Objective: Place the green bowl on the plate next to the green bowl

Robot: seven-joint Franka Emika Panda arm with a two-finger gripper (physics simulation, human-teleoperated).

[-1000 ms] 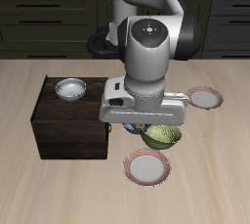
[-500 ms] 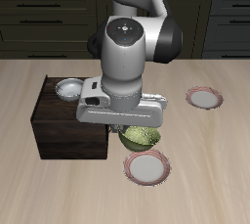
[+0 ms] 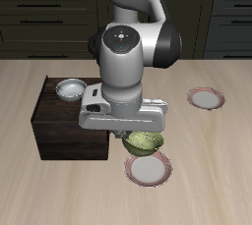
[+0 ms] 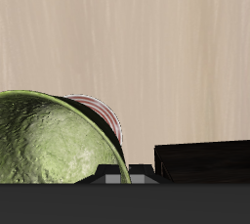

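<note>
Green bowl [image 3: 144, 144] under pincer [image 3: 133, 137]

gripper [image 3: 135, 137]: fingertips visible in wrist view, closed on green bowl's rim | green bowl [image 3: 143, 144]: back half covered by arm, cut by frame edge in wrist view [image 4: 49, 140] | plate [image 4: 102, 115]: mostly behind bowl, only rim arc shows | dark box [image 4: 205, 159]: cut by edge

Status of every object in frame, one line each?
green bowl: upright, carried above the table, over the near plate's back edge
near plate: flat on table, nothing on it
far plate: flat, nothing on it
white-grey bowl: upright on dark box
gripper: fingers closed on green bowl's rim
</note>
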